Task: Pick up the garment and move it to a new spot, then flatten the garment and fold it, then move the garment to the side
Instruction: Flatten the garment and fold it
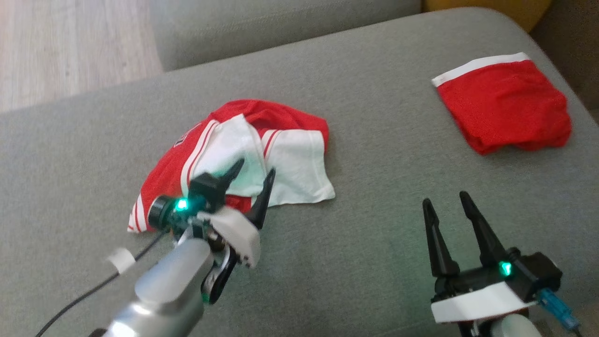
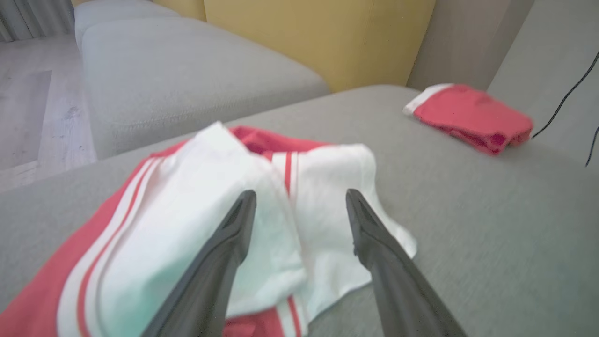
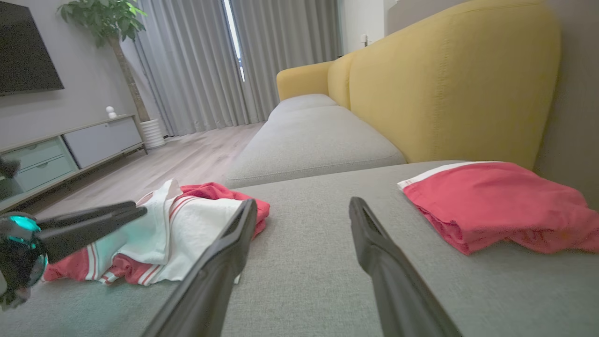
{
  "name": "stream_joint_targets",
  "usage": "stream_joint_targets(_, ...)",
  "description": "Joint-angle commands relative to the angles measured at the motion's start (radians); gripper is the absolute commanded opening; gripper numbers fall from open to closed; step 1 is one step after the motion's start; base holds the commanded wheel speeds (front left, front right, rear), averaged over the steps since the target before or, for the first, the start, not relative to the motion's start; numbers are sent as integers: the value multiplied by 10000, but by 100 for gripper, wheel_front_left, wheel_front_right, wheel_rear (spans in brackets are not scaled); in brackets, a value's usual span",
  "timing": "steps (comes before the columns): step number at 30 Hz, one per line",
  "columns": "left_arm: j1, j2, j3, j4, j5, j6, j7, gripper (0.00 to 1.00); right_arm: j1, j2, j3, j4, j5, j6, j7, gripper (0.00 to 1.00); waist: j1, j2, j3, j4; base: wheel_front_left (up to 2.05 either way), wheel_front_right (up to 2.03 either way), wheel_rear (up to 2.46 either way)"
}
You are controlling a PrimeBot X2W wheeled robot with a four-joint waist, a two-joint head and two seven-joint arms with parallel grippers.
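Lying crumpled on the grey sofa cushion (image 1: 374,117), the red-and-white jersey (image 1: 299,164) looks light, limp and prone to slump (nothing stiff to lever); pinch a hem edge. The left gripper (image 1: 256,167) hovers over it, jaws wide; the right gripper (image 1: 445,198) gapes over bare cushion.

Bare grey cushion (image 1: 383,154) between crumpled garment (image 1: 281,159) at the middle and folded red shorts (image 1: 505,103) by far right corner; near edge open.

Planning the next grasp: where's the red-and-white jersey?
In the head view the red-and-white jersey lies left of centre on the grey cushion, at the left gripper; the folded red garment is far to its right.
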Motion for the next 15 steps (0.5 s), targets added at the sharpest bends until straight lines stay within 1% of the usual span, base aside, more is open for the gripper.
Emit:
stream_joint_targets(1,-364,301,111,-69,264,105,-80,100,-522,-95,176,-413,-28,65,-53,100,0,0,397,290,0,0,0)
stream_joint_targets(4,-154,322,-159,395,430,155,-3,100,-667,-203,211,-442,-20,65,-53,100,0,0,683,441,0,0,0)
stream_joint_targets(6,-206,361,-299,763,642,269,-61,100,-758,-241,241,-454,-15,65,-53,100,0,0,824,479,0,0,0)
stream_joint_targets(7,-206,361,-299,763,642,269,-61,100,-758,-241,241,-454,-15,65,-53,100,0,0,824,479,0,0,0)
stream_joint_targets(13,-319,189,-290,2126,521,495,335,100,-960,-297,372,-443,23,65,-53,100,0,0,1001,401,0,0,0)
stream_joint_targets(15,-313,116,-278,2556,414,474,525,100,-994,-318,419,-417,35,65,-53,100,0,0,991,326,0,0,0)
